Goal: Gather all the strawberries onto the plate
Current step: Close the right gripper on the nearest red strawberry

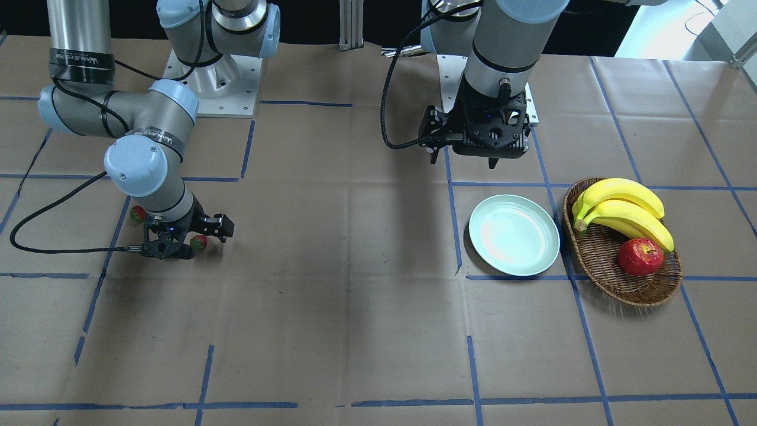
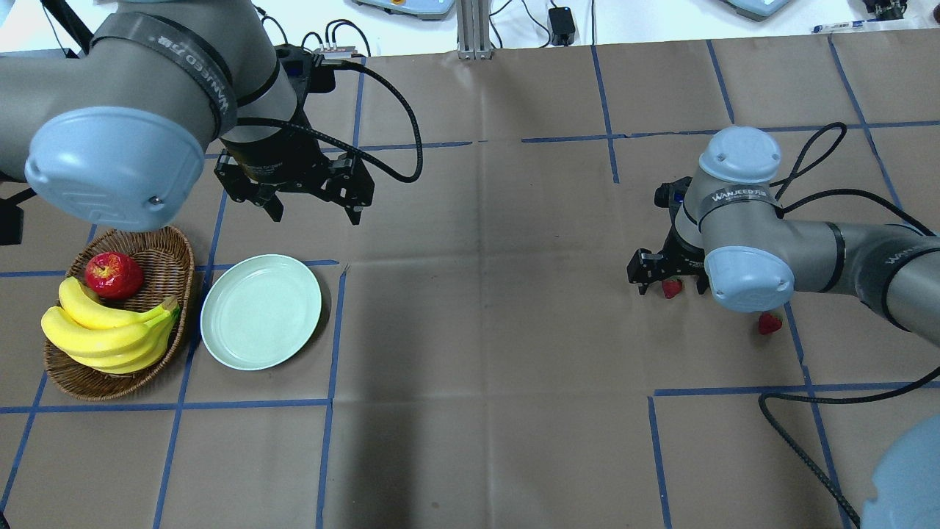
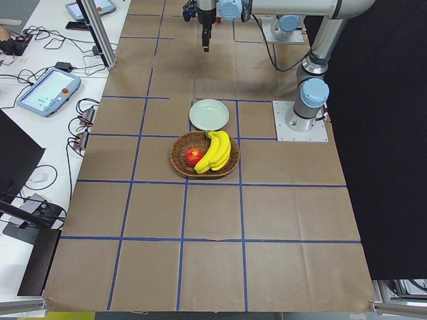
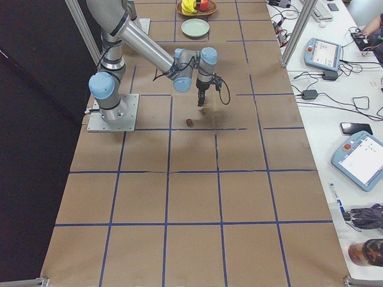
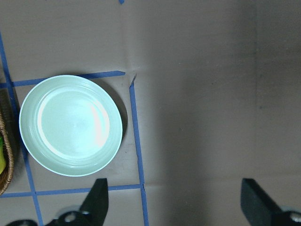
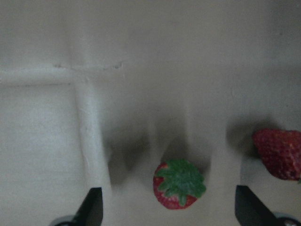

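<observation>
1. Plate (image 2: 261,311): pale green, on the surface (image 2: 477,330) just beside the basket (image 2: 169,253). It holds nothing.
2. First strawberry (image 6: 179,185): on the surface, well apart from the plate, leafy top up, between the jaws of the right gripper (image 2: 667,279).
3. Second strawberry (image 2: 769,323): on the surface, near the first, untouched. No third strawberry can be made out with certainty.
4. Right gripper: low over the surface, jaws spread either side of the first strawberry and not yet clasping it.
5. Left gripper (image 2: 316,213): hovers beyond the plate, jaws spread, nothing between them.
6. Progress, as judged: no fruit delivered. The first pick is being set up, and every carry to the plate remains.
</observation>
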You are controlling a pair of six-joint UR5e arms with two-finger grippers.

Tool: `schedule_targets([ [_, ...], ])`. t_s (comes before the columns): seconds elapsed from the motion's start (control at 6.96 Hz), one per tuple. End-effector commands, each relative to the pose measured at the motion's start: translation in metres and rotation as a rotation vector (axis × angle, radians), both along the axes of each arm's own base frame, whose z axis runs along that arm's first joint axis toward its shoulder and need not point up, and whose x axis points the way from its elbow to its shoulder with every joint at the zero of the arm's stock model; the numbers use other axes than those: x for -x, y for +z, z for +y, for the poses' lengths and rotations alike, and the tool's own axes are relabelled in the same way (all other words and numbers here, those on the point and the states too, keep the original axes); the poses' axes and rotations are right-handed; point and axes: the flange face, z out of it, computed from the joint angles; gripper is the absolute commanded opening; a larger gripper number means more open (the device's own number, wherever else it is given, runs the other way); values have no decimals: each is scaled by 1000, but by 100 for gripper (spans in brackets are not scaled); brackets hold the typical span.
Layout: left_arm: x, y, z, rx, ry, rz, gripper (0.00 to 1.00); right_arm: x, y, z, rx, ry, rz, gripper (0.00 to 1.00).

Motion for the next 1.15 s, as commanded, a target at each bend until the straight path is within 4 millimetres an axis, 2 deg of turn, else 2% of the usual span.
schedule_targets([
  [0.0,1,-3,-2,-6,-4,4,100,0,0,-1,4,-1,-4,72],
  [0.29,1,-3,-3,-4,-4,5,100,0,2,-3,10,-1,-3,40],
  [0.72,1,-3,-2,-4,-1,5,100,0,7,-7,22,-1,-2,6],
  [0.86,1,-2,-2,-3,-2,5,100,2,19,-15,44,0,6,4],
  [1.01,1,-2,-2,-1,-2,5,100,6,44,-28,54,-4,11,4],
])
